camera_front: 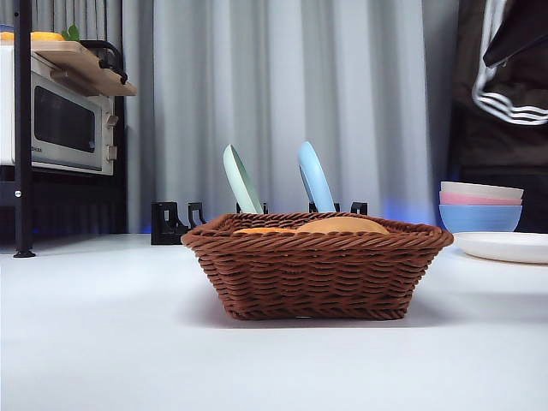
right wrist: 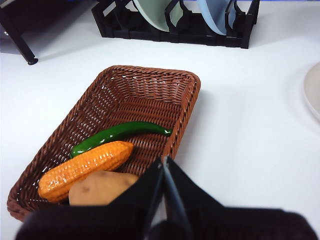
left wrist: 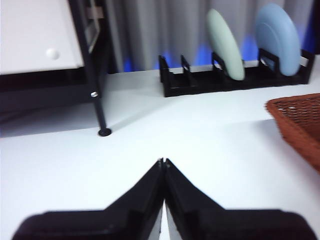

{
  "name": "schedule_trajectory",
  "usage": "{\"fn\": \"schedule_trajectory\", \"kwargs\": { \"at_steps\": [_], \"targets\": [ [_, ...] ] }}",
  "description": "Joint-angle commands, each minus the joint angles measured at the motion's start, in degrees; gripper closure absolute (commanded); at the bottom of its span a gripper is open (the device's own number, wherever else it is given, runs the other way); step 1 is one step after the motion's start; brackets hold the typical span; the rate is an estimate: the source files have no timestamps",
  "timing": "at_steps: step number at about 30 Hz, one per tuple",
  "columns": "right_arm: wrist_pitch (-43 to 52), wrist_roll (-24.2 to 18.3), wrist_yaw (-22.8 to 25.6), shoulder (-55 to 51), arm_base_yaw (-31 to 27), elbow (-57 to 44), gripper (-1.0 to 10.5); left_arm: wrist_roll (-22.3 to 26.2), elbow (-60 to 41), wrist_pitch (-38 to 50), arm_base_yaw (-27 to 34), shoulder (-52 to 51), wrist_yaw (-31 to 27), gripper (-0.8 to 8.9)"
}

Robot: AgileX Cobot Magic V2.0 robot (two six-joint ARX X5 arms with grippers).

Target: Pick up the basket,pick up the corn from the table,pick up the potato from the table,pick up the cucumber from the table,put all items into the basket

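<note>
Three vegetables, corn [right wrist: 86, 170], potato [right wrist: 100, 188] and cucumber [right wrist: 120, 134], lie inside the basket [right wrist: 182, 120]; both grippers' fingers are closed, empty; arms should retreat without nudging it.

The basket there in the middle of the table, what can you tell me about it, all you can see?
The basket is brown woven wicker, rectangular and shallow, with flared sides and a braided rim. It sits upright and flat on the white table, in front of a black plate rack. Inside lie a green cucumber, a bumpy orange corn and a tan potato, side by side at one end. No gripper touches it.
</note>
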Motion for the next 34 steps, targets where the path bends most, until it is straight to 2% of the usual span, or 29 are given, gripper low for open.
{"fn": "schedule_trajectory", "kwargs": {
  "at_steps": [1, 5, 13, 16, 34],
  "targets": [
    [0.3, 0.5, 0.1, 0.0, 0.0, -0.4, 9.5, 0.4, -4.3, 1.3, 2.8, -2.5, 1.7, 8.16],
    [0.3, 0.5, 0.2, 0.0, 0.0, -0.4, 9.5, 0.2, -8.8, 2.0, 5.4, -5.1, 3.0, 8.16],
    [0.3, 0.5, 0.2, 0.0, 0.0, -0.4, 9.5, 0.2, -13.9, 3.4, 6.2, -8.1, 4.5, 8.16],
    [0.2, 0.5, 0.2, 0.0, 0.0, -0.4, 9.5, 0.4, -14.1, 4.0, 6.2, -8.1, 6.0, 8.16],
    [0.2, 0.5, 0.2, 0.0, 0.0, -0.4, 9.5, 0.1, -14.1, 4.2, 6.1, -7.9, 5.5, 8.16]
  ]
}}
